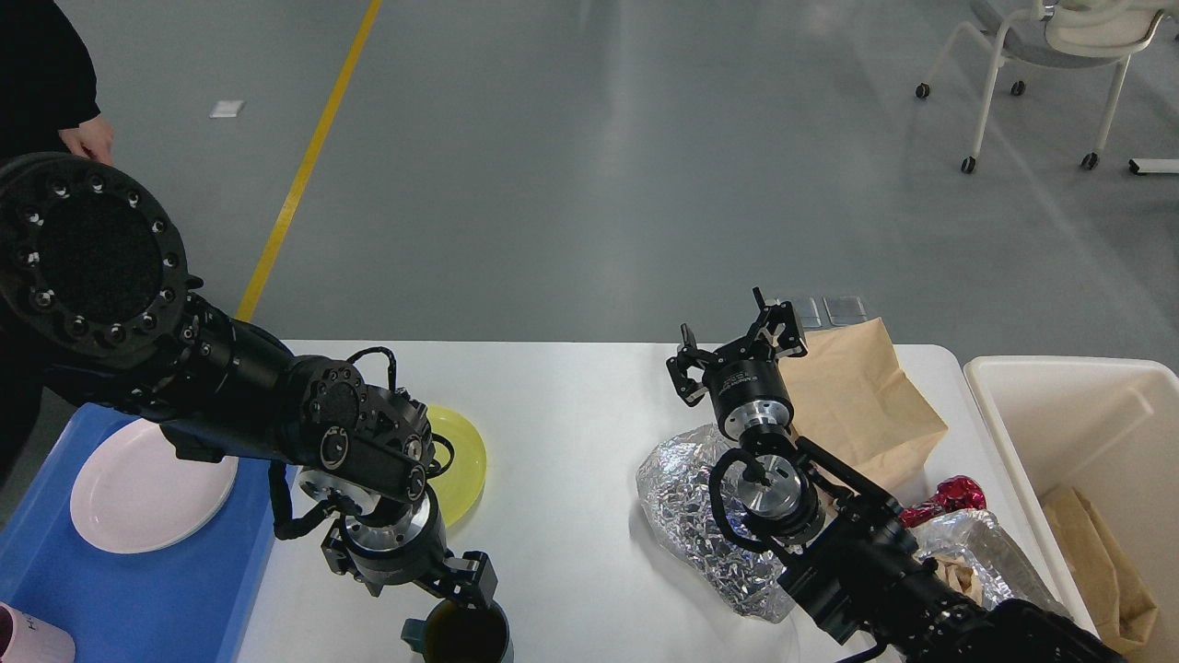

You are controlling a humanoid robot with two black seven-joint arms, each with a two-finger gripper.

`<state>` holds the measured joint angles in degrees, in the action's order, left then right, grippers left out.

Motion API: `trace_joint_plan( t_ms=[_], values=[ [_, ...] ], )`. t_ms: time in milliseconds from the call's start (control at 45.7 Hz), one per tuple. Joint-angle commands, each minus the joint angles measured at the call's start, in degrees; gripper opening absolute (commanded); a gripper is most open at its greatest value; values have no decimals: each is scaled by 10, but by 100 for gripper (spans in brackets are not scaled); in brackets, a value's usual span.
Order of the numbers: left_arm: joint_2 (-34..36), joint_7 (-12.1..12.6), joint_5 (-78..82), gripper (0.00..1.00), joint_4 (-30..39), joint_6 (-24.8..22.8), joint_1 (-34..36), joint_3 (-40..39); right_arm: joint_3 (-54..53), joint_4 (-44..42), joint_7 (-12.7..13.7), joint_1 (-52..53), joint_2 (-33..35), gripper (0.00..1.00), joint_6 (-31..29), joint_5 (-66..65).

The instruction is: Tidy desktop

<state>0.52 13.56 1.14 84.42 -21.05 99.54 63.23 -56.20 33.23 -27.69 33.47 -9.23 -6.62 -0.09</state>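
- Grey floor [589, 166] behind, yellow line [309, 157] running across it at left, white wheeled chair [1041, 55] far right, standing person [46, 83] at the far left edge.
- White desktop [562, 433] filling the lower middle, blue tray [138, 589] against its left edge, cream bin [1068, 414] against its right edge.
- White plate [147, 493] lying flat in the tray; pink cup [32, 640] at the tray's near left corner, mostly cut off.
- Yellow plate [465, 456] on the desktop left of centre, partly hidden behind the left arm.
- Left gripper [465, 580] pointing down at the near edge, fingers at the rim of a dark green mug [465, 635]; open, not gripping the rim.
- Right gripper [737, 354] raised over the right half near the far edge, fingers spread wide, holding nothing.
- Brown paper bag [866, 405] near the far right corner, just behind the right gripper.
- Crumpled foil [700, 516] right of centre, partly under the right arm.
- Red shiny wrapper [949, 497] and a second foil piece [986, 552] near the right edge.
- Another brown bag [1101, 562] inside the bin.
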Motion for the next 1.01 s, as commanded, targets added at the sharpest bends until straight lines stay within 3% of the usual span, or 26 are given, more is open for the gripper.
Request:
trace_joint_plan(
  t_ms=[0, 197, 263, 394, 591, 723, 810, 985],
  values=[
    [-2, 2, 1, 97, 0, 6, -4, -2, 0, 0, 0, 0, 0, 100, -1, 0],
    [-9, 3, 3, 97, -6, 63, -31, -2, 0, 0, 0, -1, 0, 100, 0, 0],
    [-10, 15, 3, 97, -8, 85, -46, -5, 0, 0, 0, 0, 0, 100, -1, 0],
    [-21, 45, 3, 97, -17, 95, -71, -21, 0, 0, 0, 0, 0, 100, -1, 0],
    [-25, 49, 4, 96, -19, 109, -85, -34, 0, 0, 0, 0, 0, 100, -1, 0],
    [-25, 49, 13, 84, -21, 121, -87, -35, 0, 0, 0, 0, 0, 100, 0, 0],
    [-25, 48, 28, 82, -22, 122, -90, -35, 0, 0, 0, 0, 0, 100, 0, 0],
    [-25, 48, 31, 66, -22, 123, -99, -35, 0, 0, 0, 0, 0, 100, 0, 0]
  ],
)
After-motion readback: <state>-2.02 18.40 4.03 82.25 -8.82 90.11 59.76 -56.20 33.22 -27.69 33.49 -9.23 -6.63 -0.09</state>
